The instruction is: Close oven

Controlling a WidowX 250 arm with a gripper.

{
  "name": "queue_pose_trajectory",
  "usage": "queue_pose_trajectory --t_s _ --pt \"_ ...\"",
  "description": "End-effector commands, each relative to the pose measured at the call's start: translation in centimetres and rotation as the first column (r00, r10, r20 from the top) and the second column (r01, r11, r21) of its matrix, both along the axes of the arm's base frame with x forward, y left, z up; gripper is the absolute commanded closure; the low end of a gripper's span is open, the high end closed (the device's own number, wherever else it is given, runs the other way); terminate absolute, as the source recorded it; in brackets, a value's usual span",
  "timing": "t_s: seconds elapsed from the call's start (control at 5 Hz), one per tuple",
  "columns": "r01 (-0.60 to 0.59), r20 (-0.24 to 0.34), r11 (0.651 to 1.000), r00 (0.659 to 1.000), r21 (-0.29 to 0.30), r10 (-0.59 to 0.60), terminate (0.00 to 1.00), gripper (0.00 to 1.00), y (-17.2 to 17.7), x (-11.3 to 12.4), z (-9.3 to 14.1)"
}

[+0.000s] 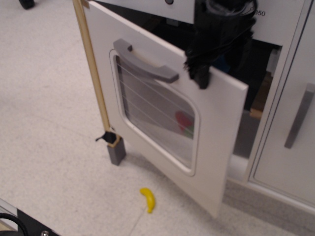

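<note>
Speckled pale floor point(44, 98), yellow banana point(147, 199), oven point(162, 123) door ajar; gripper point(209, 73) state unclear

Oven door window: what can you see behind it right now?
Through the oven door window, a blurred red-and-green item shows inside. The door and gripper cover much of the interior.

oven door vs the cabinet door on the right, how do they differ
The oven door stands ajar, swung partway toward its opening; the cabinet door sits shut. The oven door has a rounded window with thin wires across it; the cabinet door is plain. The oven door's grey handle runs across the top of the door, while the cabinet door's grey bar handle runs up and down. Both doors are white.
</note>
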State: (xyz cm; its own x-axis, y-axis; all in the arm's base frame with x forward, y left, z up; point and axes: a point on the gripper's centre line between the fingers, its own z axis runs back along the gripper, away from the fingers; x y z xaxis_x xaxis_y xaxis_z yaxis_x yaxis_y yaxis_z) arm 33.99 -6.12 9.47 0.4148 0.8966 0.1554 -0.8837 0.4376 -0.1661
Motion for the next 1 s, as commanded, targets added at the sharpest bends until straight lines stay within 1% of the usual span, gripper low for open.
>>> queue_pose_trajectory --t_s 0.0,0.2,0.4,0.6,0.8 --pt "0.214 0.117 0.976 0.969 0.023 -0.216 0.00 0.00 0.1 -2.6 5.2" --pt "0.350 0.122 0.937 0.929 0.012 -0.348 0.00 0.00 0.8 -5.2 7.0" --pt "0.572 0.039 0.819 0.818 0.044 -0.574 0.00 0.00 1.3 -7.3 5.1" --pt "0.673 -0.057 0.730 0.739 0.116 -0.672 0.00 0.00 2.0 -7.9 0.3" --pt "0.741 -0.094 0.656 0.670 0.148 -0.736 0.00 0.00 2.5 -7.1 -4.6"
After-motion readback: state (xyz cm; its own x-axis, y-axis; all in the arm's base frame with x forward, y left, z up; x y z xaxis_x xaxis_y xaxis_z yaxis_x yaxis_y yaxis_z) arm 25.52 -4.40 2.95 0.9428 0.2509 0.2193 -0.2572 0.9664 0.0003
